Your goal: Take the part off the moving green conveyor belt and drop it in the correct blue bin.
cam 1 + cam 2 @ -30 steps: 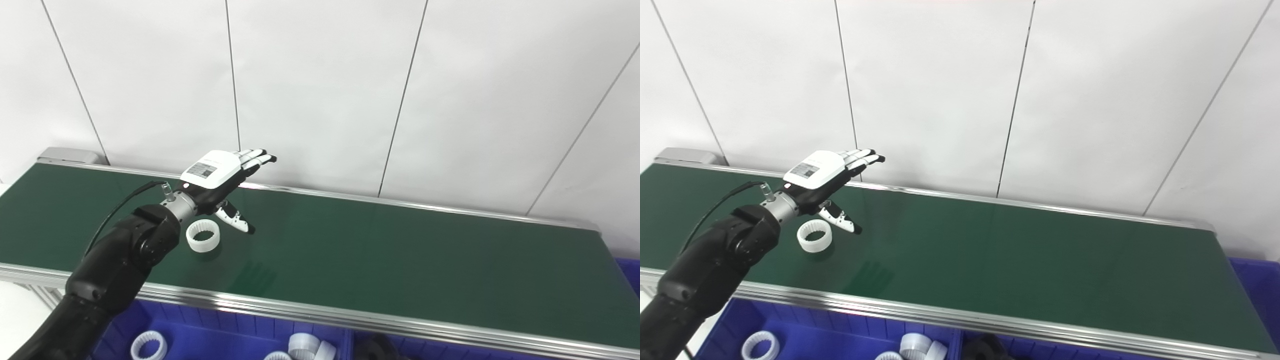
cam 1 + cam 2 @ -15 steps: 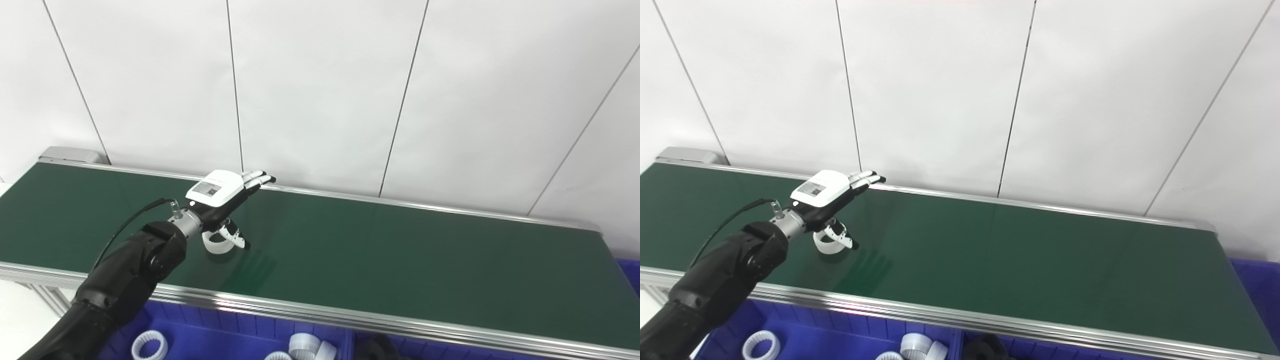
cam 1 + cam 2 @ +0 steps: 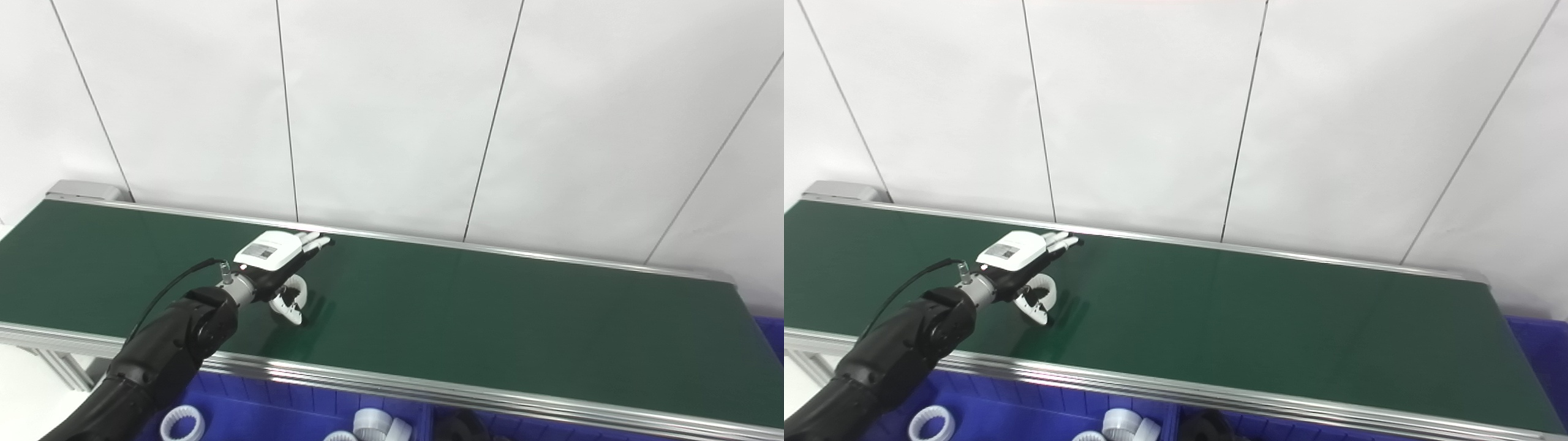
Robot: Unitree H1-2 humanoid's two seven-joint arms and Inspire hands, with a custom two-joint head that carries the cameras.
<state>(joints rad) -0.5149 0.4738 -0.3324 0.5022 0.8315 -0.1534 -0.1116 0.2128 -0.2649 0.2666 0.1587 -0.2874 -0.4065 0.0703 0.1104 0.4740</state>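
Note:
A white toothed ring [image 3: 299, 283] lies on the green conveyor belt [image 3: 490, 318], left of the middle. My left hand [image 3: 273, 255] hovers low right over it, palm down, and hides most of it. The fingers [image 3: 315, 240] stretch straight toward the far rail, and the thumb [image 3: 289, 310] curves down on the near side of the ring. The hand is open and does not hold the ring. In the right eye view the ring [image 3: 1047, 283] peeks out from under the palm. My right hand is not in view.
Below the near rail [image 3: 392, 383] a blue bin [image 3: 257, 419] holds white rings [image 3: 182, 422], and the bin to its right holds black parts [image 3: 462, 425]. Another blue bin [image 3: 773, 337] shows at the belt's right end. A white panelled wall stands behind.
My left hand has dropped from well above the belt to just over it, while the ring has ridden rightward and now sits under the palm, between fingers and thumb.

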